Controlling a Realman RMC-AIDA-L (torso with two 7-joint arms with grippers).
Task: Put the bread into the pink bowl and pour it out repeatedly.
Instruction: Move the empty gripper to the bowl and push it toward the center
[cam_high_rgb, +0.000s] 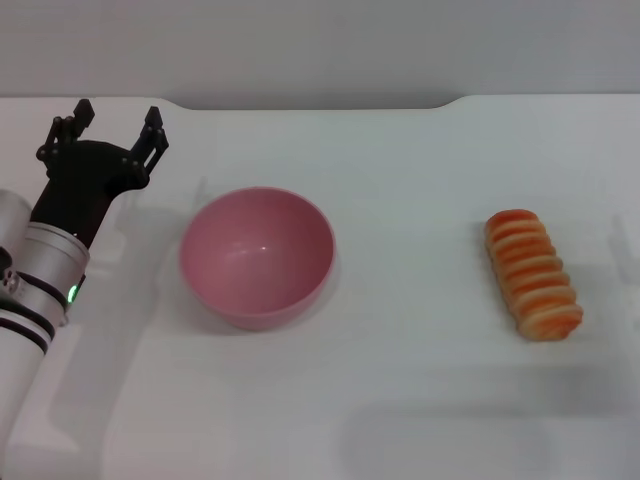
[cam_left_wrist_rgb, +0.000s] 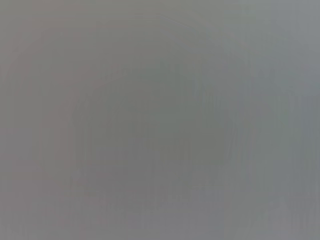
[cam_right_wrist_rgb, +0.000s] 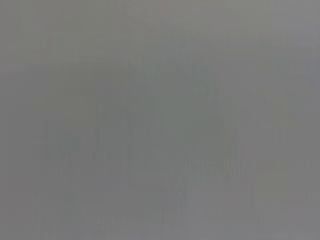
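The pink bowl (cam_high_rgb: 257, 256) stands upright and empty on the white table, left of centre in the head view. The bread (cam_high_rgb: 533, 274), an orange-and-cream ridged loaf, lies on the table at the right, well apart from the bowl. My left gripper (cam_high_rgb: 113, 122) is open and empty at the far left, beyond and to the left of the bowl, not touching it. My right gripper is out of view. Both wrist views show only plain grey.
The white table (cam_high_rgb: 400, 200) ends at a back edge against a grey wall. A soft shadow lies on the table near the front right (cam_high_rgb: 480, 430).
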